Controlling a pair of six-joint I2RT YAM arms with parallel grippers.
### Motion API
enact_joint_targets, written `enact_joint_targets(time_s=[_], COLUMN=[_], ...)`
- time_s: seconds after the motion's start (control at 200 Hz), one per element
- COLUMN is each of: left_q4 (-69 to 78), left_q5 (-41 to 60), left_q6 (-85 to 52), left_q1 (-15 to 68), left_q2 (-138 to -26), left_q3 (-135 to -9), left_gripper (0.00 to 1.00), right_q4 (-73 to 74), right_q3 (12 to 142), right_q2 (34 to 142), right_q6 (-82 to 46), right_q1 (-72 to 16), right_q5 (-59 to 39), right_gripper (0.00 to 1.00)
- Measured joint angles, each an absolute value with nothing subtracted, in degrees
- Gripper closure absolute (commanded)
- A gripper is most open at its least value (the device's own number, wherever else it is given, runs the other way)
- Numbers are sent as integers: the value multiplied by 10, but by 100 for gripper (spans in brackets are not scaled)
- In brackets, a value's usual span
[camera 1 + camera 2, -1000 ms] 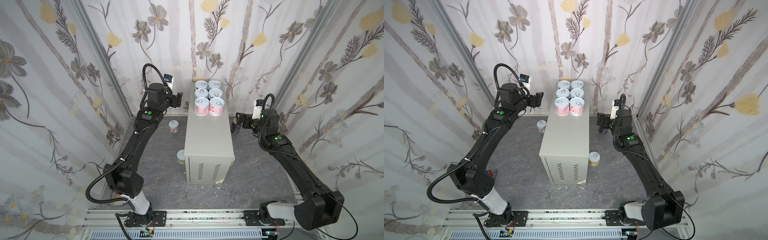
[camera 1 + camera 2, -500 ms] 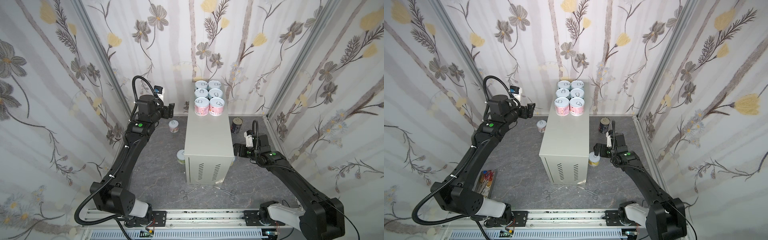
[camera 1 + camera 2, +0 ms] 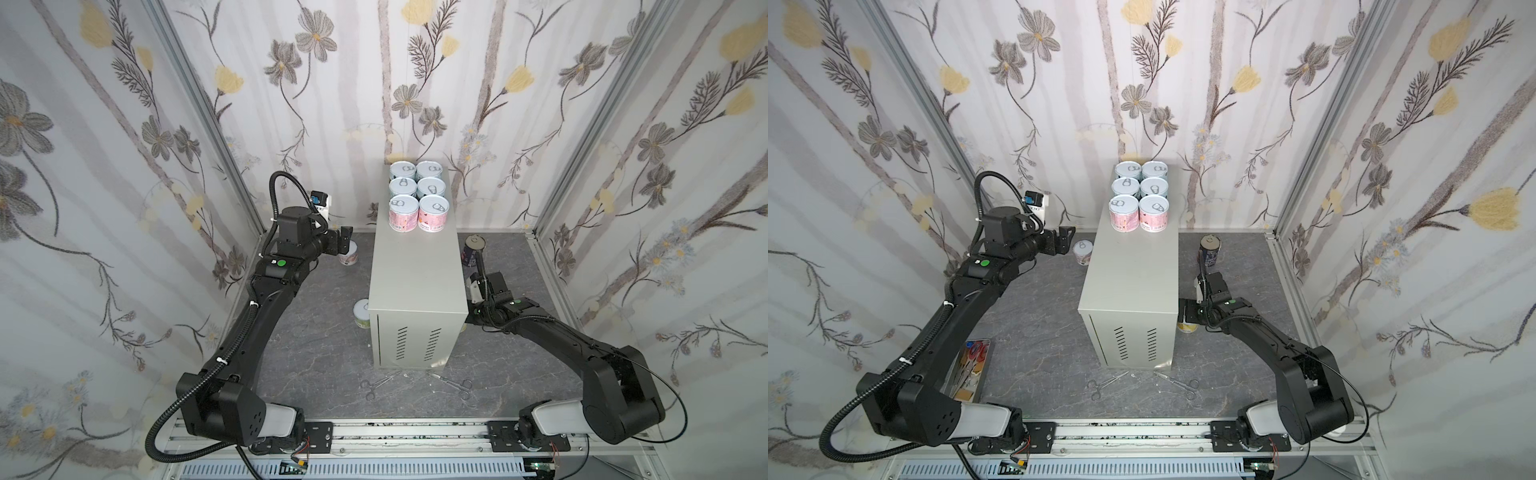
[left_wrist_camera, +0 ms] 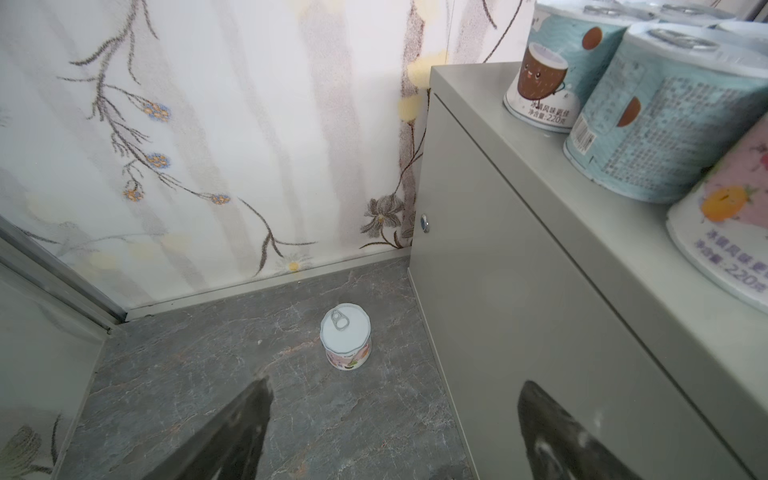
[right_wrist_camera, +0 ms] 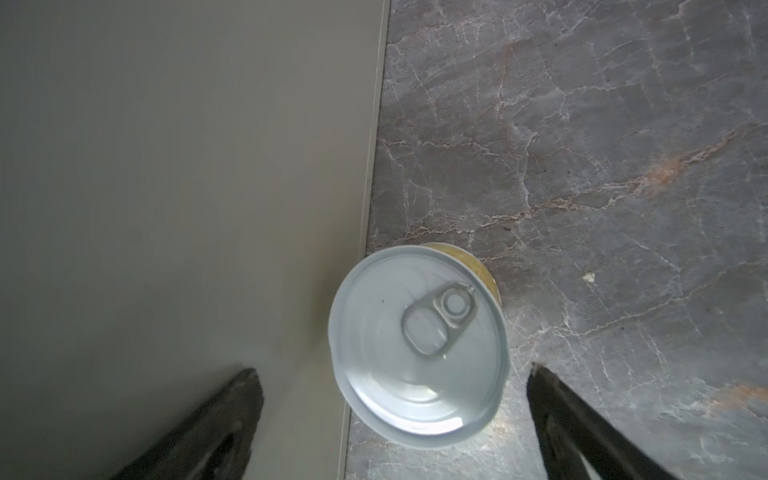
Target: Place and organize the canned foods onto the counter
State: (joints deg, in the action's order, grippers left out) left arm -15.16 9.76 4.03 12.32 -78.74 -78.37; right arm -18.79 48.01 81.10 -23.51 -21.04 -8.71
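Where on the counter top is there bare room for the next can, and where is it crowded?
The counter top is bare from the two pink cans forward to its front edge. The back end, against the wall, is packed: six cans in two columns, touching or nearly so.

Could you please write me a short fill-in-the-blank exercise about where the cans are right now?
1. The counter holds ____ cans, set in pairs.
2. The tall blue can stands on the ____.
3. The yellow can sits under the ____ gripper.
4. That gripper's jaws are ____.

Missing words: six; floor; right; open
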Motion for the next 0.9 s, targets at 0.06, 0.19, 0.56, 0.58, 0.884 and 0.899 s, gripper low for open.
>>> enact_joint_targets(time_s=[0.06,0.19,0.56,0.58,0.884,0.899], left_q4=[-152,-152,-150,-151,-150,-150], left_q5=[101,103,103,103,116,117], left_q6=[39,36,31,30,17,14], left_q1=[123,123,118,118,116,116], left_q2=[-781,-772,-752,-752,-742,-741], left_q3=[-774,-758,-730,-729,-678,-672], left_gripper=[5,4,4,4,4,4], right_q4=[-187,-185,-150,-149,-126,-123], right_q3=[483,487,487,487,491,491], right_q2=[823,849,908,910,926,926], right_q6=[-235,-235,-237,-237,-220,-220], right_q1=[-211,-213,-221,-221,-225,-225], right_q5=[-84,-77,-69,-69,-41,-40], right_gripper=[0,0,6,6,31,33])
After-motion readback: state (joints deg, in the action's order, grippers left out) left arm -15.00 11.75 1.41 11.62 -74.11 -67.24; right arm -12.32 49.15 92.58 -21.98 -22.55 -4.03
